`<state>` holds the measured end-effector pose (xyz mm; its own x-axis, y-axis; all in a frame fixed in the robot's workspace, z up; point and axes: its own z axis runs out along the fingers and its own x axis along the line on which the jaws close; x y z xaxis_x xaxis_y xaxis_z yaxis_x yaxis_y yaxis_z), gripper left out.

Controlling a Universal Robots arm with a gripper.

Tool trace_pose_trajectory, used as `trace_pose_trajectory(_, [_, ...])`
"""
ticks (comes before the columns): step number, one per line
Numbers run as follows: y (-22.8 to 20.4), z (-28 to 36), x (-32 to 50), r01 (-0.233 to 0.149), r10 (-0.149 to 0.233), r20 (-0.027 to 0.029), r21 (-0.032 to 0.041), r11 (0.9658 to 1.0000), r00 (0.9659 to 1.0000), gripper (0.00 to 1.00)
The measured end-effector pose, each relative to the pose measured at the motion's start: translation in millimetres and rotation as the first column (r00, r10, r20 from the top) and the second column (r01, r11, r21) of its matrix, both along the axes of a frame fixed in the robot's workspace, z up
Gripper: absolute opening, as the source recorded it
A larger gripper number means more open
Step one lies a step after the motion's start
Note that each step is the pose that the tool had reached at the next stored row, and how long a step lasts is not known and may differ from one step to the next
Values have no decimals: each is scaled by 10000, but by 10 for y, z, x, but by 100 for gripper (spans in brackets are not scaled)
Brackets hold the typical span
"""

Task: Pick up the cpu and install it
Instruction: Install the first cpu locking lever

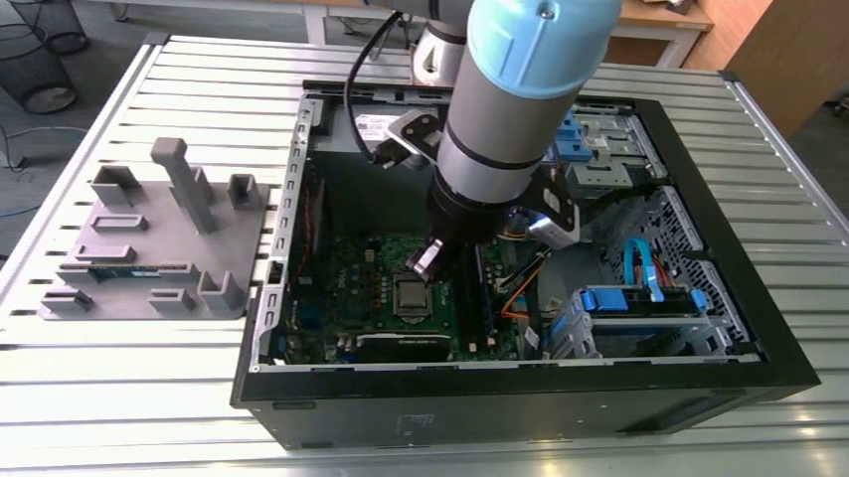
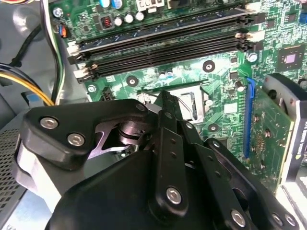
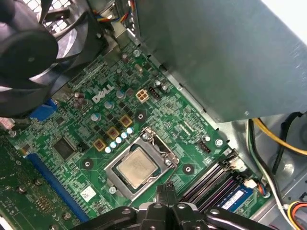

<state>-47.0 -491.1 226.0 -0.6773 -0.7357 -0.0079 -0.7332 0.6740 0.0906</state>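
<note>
The cpu (image 3: 136,167) lies flat in its socket (image 3: 160,152) on the motherboard (image 3: 182,129), just beside and below the fingers (image 3: 162,194), which are pinched together, holding nothing

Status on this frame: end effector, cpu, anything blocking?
End effector shut, empty, just off the socket. Cpu seated in the socket. Nothing seen over it.
</note>
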Motion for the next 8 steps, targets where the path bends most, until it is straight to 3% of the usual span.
trace_pose_trajectory(8, [-31, -47, -16, 0, 0, -1, -1, 10000, 10000, 11])
